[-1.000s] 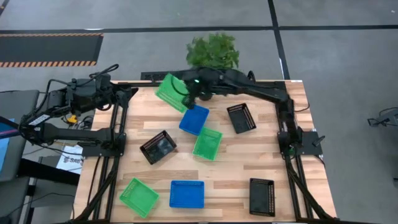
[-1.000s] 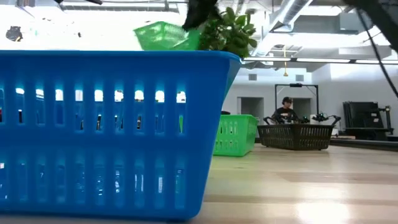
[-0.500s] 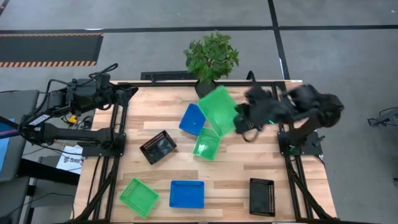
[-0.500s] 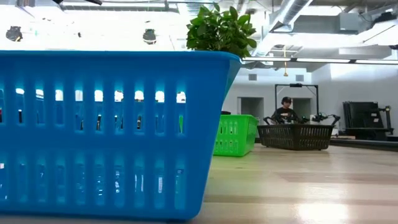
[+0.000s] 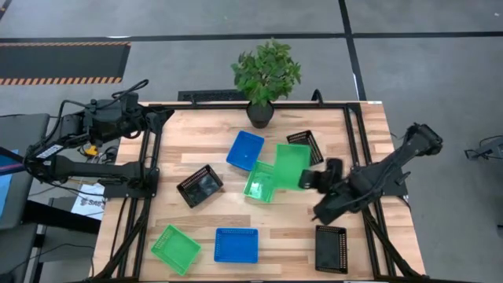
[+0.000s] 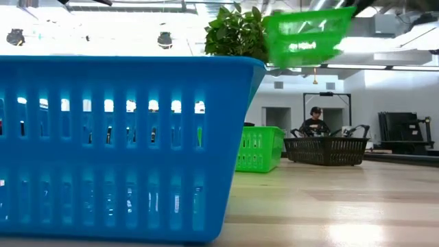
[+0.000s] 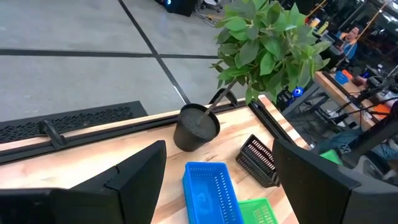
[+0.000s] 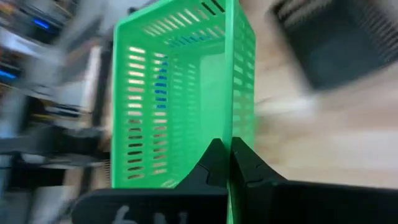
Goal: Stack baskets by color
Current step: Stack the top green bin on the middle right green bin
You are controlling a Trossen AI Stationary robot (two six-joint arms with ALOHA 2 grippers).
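My right gripper (image 5: 309,179) is shut on a green basket (image 5: 291,163), held in the air over the table's right middle; the low view shows that basket (image 6: 305,34) high up. Partly beneath it lie another green basket (image 5: 260,182) and a black basket (image 5: 305,144), with a blue basket (image 5: 245,149) beside them. Further baskets rest flat on the table: black (image 5: 200,185), green (image 5: 174,248), blue (image 5: 236,245), black (image 5: 331,248). My left gripper (image 7: 217,186) stands open above the table's far left corner, with nothing between its fingers. My right gripper pinches one side wall of the green basket at its rim (image 8: 230,134), one finger inside the basket and one outside. The fingers (image 8: 214,163) lie along that wall, and the basket reaches away from them. It is lifted clear of the table and of the baskets below.
A potted plant (image 5: 267,72) stands at the middle of the far edge. Black frame rails (image 5: 149,169) run along the left and right sides. Bare wood (image 5: 291,236) lies between the near blue and black baskets. A person (image 6: 315,123) is in the room far behind.
My right gripper has swung from the far edge beside the plant toward the right and then the near edge, sinking and rolling about. It has stayed shut on the green basket, which has turned about and now hangs over the middle baskets.
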